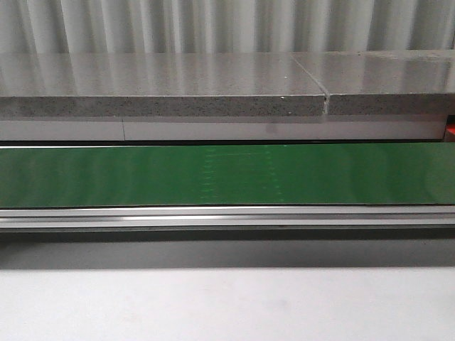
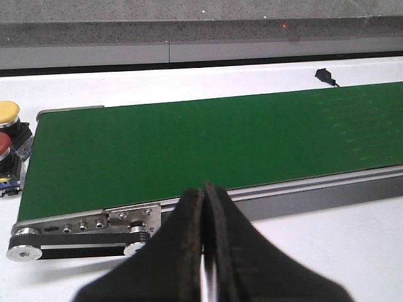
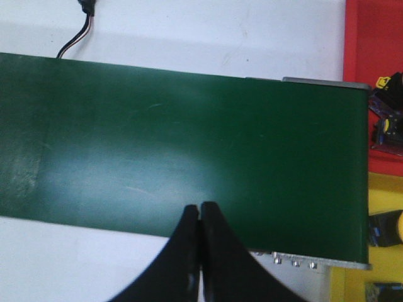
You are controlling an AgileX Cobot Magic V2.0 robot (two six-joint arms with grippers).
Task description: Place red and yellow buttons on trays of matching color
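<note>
Both arms wait over the green conveyor belt, which runs left to right across the white desk, and nothing rides on it in the front view. The left claw is pinched shut on nothing, its fingers pressed together above the near rail at the belt's left end; the right claw is likewise closed and empty, hanging over the belt's right end. Just off the left end sit a yellow button and a red button, each standing upright on a dark body with its cap facing up, so there is no real long axis to line up with beyond the vertical stem. At the right end lie the red tray and, next to it, the yellow tray, with what look like button parts already on them, though they are cut off at the edge and I cannot be sure. The step in hand seems to be reaching for a button, and to do it well the left claw should open wide first, come straight down over the cap, and close on the squarish body below rather than the rounded dome, which would likely slip.
</note>
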